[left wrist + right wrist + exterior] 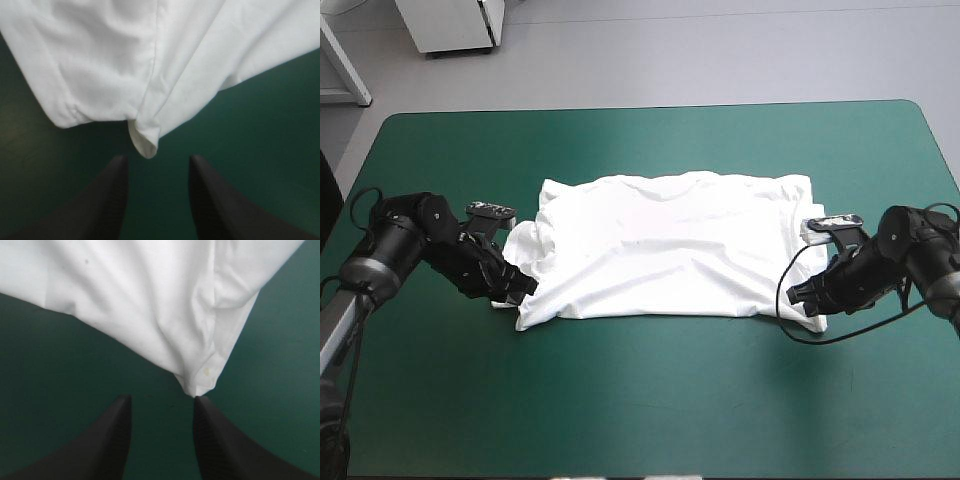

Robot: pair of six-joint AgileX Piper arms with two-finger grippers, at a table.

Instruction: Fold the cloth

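The white T-shirt (665,245) lies spread across the middle of the teal-green table, folded into a wide band, with a bunched sleeve at its left end. My left gripper (525,290) hovers above the shirt's near left corner. In the left wrist view that gripper (157,162) is open, and a small rolled corner of the T-shirt (145,142) hangs just ahead of the gap, untouched. My right gripper (798,297) sits at the near right corner. It is open too (162,400), with the T-shirt's pointed corner (200,382) just ahead of one fingertip.
Bare teal-green cover (650,400) stretches between the shirt and the table's near edge, and more lies behind the shirt toward the far edge.
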